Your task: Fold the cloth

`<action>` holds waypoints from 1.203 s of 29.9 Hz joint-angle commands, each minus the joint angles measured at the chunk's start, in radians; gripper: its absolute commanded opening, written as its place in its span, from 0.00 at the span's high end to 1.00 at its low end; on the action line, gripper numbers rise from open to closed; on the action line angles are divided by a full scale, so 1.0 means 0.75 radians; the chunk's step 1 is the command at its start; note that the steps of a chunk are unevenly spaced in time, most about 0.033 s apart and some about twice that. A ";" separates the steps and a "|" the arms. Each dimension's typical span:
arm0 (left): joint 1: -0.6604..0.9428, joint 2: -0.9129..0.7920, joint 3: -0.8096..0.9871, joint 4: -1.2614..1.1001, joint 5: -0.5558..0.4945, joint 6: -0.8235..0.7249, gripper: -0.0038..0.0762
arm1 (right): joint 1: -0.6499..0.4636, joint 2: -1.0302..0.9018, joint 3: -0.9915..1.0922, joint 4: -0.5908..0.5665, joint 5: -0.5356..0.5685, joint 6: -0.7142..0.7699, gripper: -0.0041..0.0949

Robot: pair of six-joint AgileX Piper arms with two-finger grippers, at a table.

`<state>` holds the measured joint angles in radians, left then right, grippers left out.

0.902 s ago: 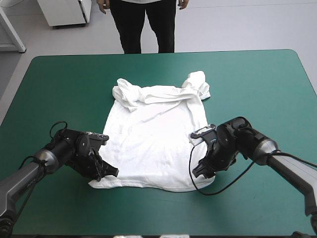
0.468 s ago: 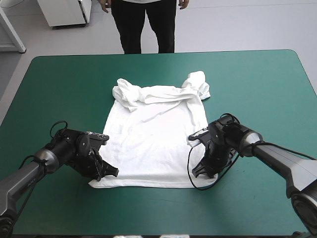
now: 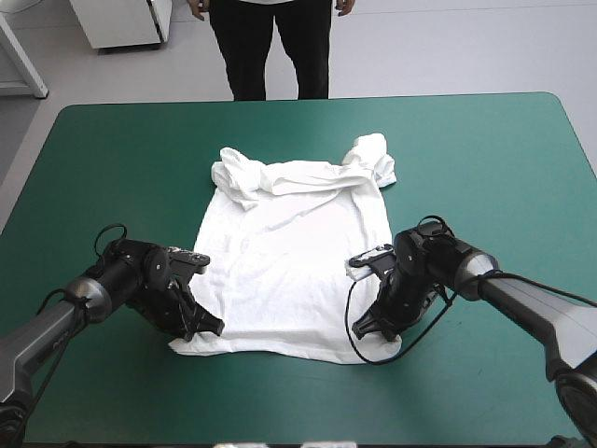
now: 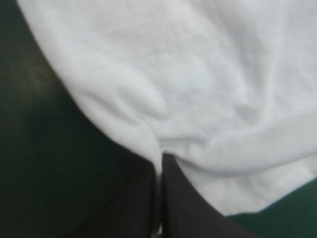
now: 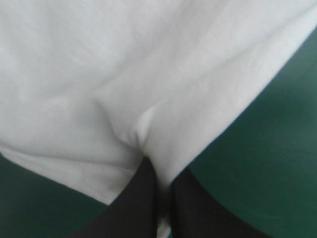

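The white T-shirt point(image 3: 294, 271) lies spread on the teal-green table, hem toward me, its sleeves bunched at the far end. My left gripper point(image 3: 207, 327) is at the hem's near left corner, shut on the T-shirt, with the cloth point(image 4: 198, 89) puckered between its black fingers point(image 4: 143, 198). At the near right corner my right gripper point(image 3: 362, 329) is shut on the T-shirt too. In the right wrist view a fold of cloth point(image 5: 124, 89) runs down between its fingers point(image 5: 143, 203).
Bare teal-green cover point(image 3: 494, 168) lies on both sides of the shirt and beyond it. The table's near edge is close behind both arms.
My right gripper moved left onto the hem's right corner and shut on it, pushing that corner slightly inward. The left gripper kept its grip and barely moved.
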<state>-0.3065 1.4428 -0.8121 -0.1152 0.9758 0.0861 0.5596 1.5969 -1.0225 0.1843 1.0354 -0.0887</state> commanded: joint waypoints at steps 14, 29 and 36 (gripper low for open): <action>-0.013 -0.525 -0.809 -0.118 0.373 0.014 0.96 | 0.005 -0.522 -0.557 -0.253 0.283 0.230 0.97; -0.013 -0.520 -1.547 -0.253 0.054 0.116 0.96 | 0.005 -0.544 -1.459 -0.435 0.099 0.220 0.97; -0.013 -0.520 -1.605 -0.316 -0.320 0.251 0.96 | 0.005 -0.544 -1.578 -0.437 -0.265 0.199 0.97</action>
<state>-0.3100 1.0577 -1.9911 -0.3123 0.9453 0.2358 0.5620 1.2031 -2.1718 -0.1242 1.0352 0.0754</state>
